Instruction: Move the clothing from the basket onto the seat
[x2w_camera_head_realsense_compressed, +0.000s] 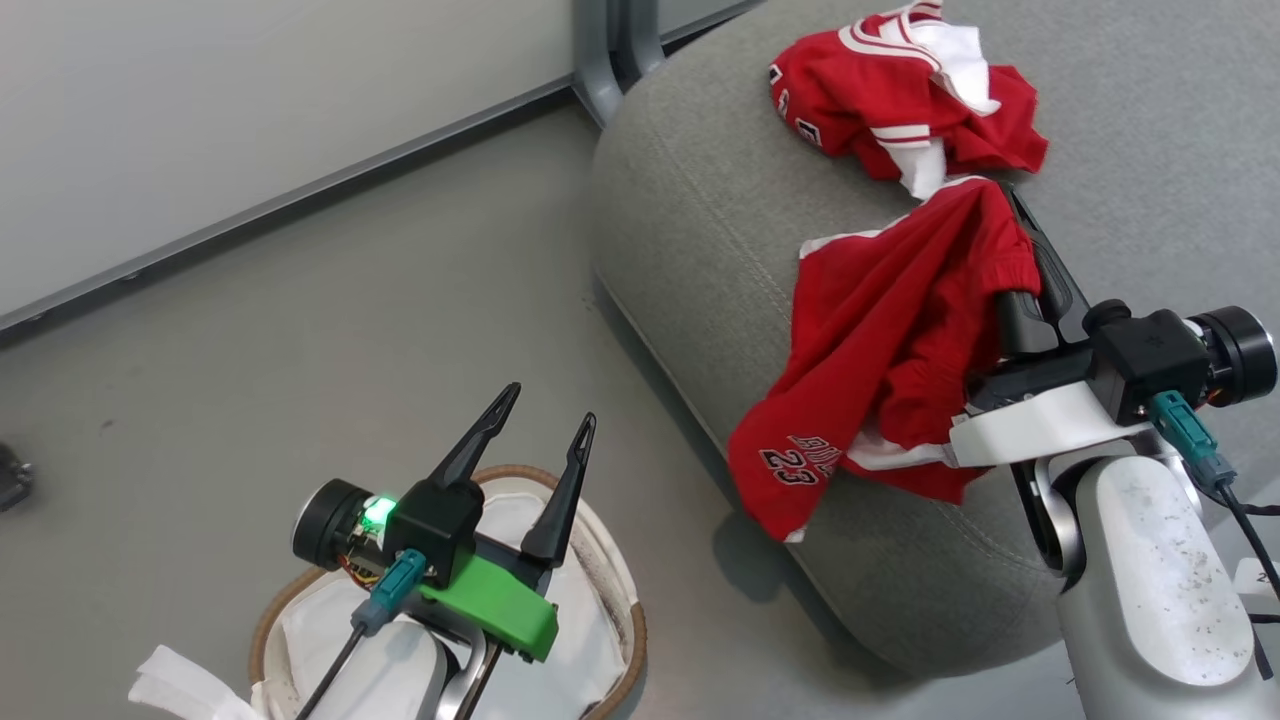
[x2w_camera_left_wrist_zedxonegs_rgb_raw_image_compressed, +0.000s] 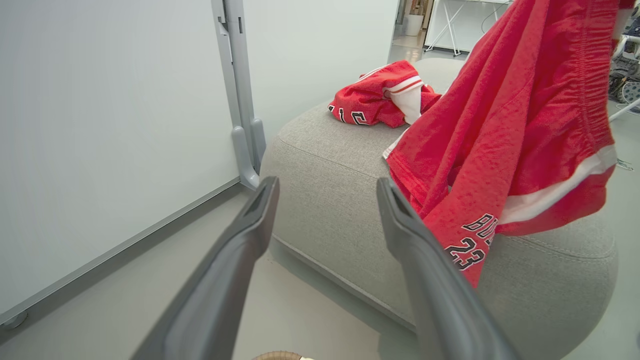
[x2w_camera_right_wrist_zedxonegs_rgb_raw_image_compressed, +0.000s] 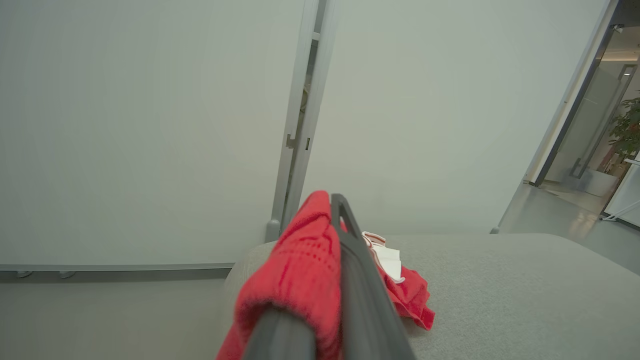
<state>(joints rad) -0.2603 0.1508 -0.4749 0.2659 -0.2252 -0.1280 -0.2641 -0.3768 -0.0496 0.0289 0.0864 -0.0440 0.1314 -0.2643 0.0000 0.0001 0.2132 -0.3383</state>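
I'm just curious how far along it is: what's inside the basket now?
Inside the basket I see white cloth lining and nothing red. The left gripper and its arm cover the middle, so the bottom there can't be seen.

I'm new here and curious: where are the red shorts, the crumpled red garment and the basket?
red shorts (x2w_camera_head_realsense_compressed: 880, 320), head view, mid fabric.
crumpled red garment (x2w_camera_head_realsense_compressed: 850, 92), head view, red body.
basket (x2w_camera_head_realsense_compressed: 638, 628), head view, brown rim.
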